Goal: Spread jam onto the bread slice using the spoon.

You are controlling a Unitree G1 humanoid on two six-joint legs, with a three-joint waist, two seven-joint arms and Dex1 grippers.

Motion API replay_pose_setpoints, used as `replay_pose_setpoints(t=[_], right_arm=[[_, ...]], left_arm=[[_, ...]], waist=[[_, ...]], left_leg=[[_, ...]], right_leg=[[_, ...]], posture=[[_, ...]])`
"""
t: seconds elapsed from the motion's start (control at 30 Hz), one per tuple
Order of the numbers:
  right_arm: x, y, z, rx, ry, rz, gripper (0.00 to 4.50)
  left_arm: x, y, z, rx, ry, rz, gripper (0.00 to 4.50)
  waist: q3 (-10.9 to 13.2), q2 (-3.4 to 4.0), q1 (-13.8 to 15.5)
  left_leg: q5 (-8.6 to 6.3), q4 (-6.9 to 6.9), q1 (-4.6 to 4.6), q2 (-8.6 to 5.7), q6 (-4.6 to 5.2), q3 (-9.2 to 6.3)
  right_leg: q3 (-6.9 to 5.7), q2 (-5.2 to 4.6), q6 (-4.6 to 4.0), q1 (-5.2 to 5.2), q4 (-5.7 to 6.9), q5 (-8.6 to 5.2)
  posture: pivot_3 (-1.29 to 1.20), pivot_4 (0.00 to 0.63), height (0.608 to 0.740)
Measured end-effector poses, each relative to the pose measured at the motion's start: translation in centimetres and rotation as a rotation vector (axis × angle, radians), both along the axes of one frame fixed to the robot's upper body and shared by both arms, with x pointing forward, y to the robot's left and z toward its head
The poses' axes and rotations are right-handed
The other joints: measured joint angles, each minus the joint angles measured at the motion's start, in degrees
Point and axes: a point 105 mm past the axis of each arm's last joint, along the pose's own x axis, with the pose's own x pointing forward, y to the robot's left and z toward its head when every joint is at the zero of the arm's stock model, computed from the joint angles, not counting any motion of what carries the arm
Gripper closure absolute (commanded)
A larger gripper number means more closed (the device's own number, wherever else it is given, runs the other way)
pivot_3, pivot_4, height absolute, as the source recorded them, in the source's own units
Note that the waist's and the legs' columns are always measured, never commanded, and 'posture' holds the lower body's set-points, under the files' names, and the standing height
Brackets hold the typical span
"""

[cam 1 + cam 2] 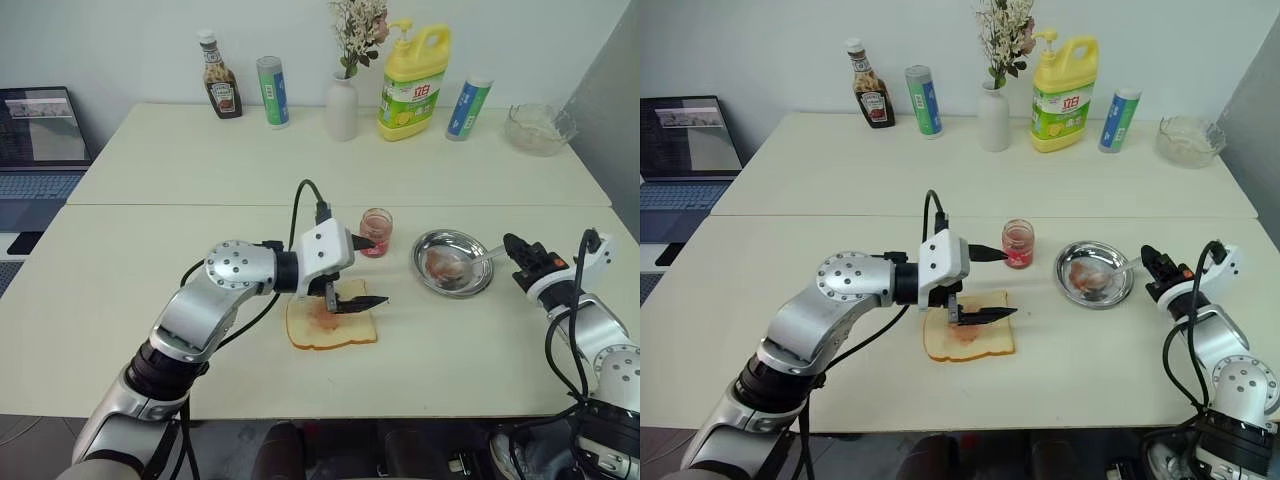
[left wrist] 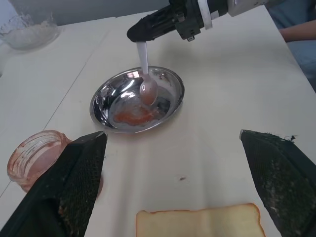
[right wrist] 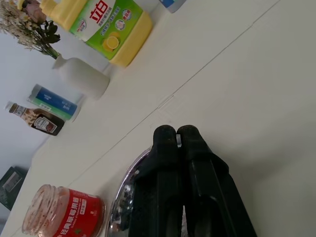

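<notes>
The bread slice [image 1: 312, 334] lies flat near the table's front edge, with a faint red smear on it. My left gripper [image 1: 362, 272] hovers open just above the slice and points to the right; the jam jar [image 1: 376, 232] stands uncapped right behind it. To the jar's right, a round steel dish [image 1: 421, 262] holds the spoon [image 2: 147, 90], whose bowl rests among red jam smears. At the dish's right rim my right gripper [image 1: 512, 246] is shut on the spoon handle. In the left wrist view the jam jar [image 2: 33, 156] sits beside one finger [image 2: 74, 182].
Along the far table edge stand a ketchup bottle [image 1: 220, 78], two blue-green tubes [image 1: 272, 92], a white vase with flowers [image 1: 342, 105], a yellow detergent jug [image 1: 412, 82] and a glass bowl [image 1: 540, 128]. A laptop [image 1: 40, 140] sits off the left side.
</notes>
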Motion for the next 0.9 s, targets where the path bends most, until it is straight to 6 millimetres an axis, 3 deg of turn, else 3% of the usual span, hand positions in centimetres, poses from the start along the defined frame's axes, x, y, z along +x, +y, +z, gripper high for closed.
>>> replay_pose_setpoints(t=[0.23, 0.33, 0.67, 0.7, 0.9], right_arm=[[0.8, -0.5, -0.5, -0.016, 0.007, -0.013, 4.49], [0.9, -0.3, -0.8, -0.043, 0.01, 0.0, 3.86], [0.6, -0.1, -2.4, -0.206, 0.061, 0.039, 0.27], [0.6, -0.1, -2.5, -0.209, 0.06, 0.043, 0.07], [0.2, 0.2, -2.3, -0.375, 0.043, 0.068, 0.07]], left_arm=[[0.2, -0.8, 0.6, -0.017, 0.005, 0.01, 0.0], [0.2, -0.8, 0.6, -0.018, 0.005, 0.01, 0.0], [0.3, -0.8, 0.6, -0.017, -0.002, 0.011, 0.0], [0.3, -0.8, 0.6, -0.017, -0.003, 0.011, 0.0], [0.4, -0.8, 0.6, -0.012, -0.013, 0.016, 0.0]], waist=[[0.0, 0.01, 0.1], [0.0, 0.01, 0.1], [0.0, 0.01, 0.1], [0.0, 0.01, 0.1], [0.0, 0.02, 0.1]], left_leg=[[0.0, 0.01, -0.01, -0.01, -0.01, -0.01], [0.0, 0.01, 0.0, 0.0, -0.01, -0.01], [0.01, 0.04, 0.0, -0.02, -0.01, -0.01], [0.01, 0.04, 0.0, -0.02, -0.01, -0.01], [0.01, 0.06, 0.0, -0.02, -0.01, -0.03]], right_leg=[[-0.01, -0.01, -0.01, 0.0, 0.0, 0.01], [-0.01, -0.01, -0.01, 0.0, 0.0, 0.01], [-0.01, -0.02, -0.01, 0.01, 0.01, 0.01], [-0.01, -0.02, -0.01, 0.02, 0.01, 0.01], [-0.03, -0.02, 0.0, 0.02, 0.01, 0.01]], posture=[[0.0, 0.15, 0.74], [0.0, 0.15, 0.74], [0.0, 0.15, 0.74], [0.0, 0.15, 0.74], [0.0, 0.15, 0.74]])
